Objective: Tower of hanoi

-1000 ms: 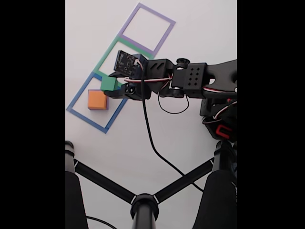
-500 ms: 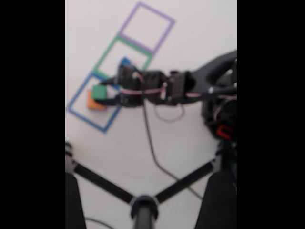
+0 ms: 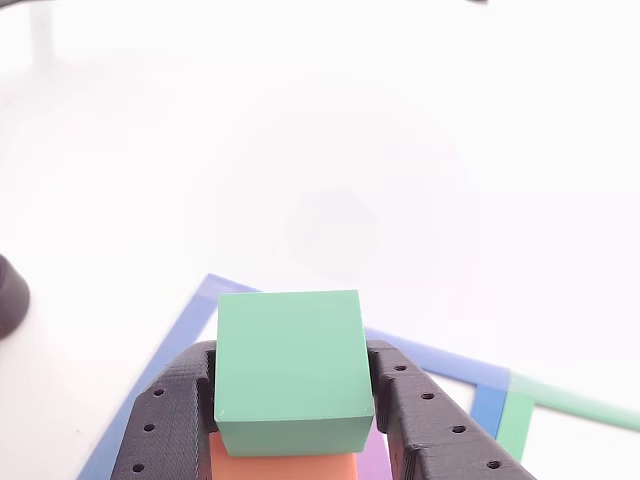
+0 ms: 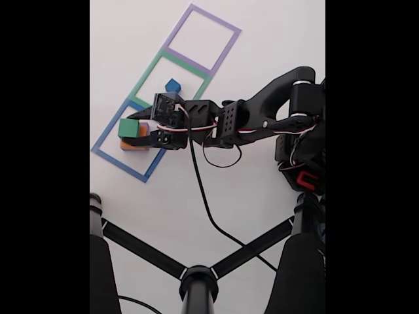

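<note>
My gripper point(image 3: 290, 362) is shut on the green cube point(image 3: 288, 385), one black finger point(image 3: 170, 420) on each side of it. The cube sits directly over the orange block point(image 3: 285, 468); I cannot tell whether they touch. A sliver of purple block point(image 3: 375, 455) shows under the orange one. In the fixed view the gripper point(image 4: 131, 128) holds the green cube point(image 4: 127, 127) above the orange block point(image 4: 135, 146), inside the blue taped outline point(image 4: 118, 165). The small blue cube point(image 4: 172, 86) lies alone in the green taped outline point(image 4: 145, 77).
The purple taped outline point(image 4: 216, 17) lies at the far end of the row. A black cable point(image 4: 206, 190) trails from the arm across the white table. Black stand struts point(image 4: 198, 281) cross the near edge. A dark round object point(image 3: 8, 295) sits at the left edge.
The arm has swung left and down with the green cube, from beside the orange block to right over it. The blue cube in the green outline has come into sight.
</note>
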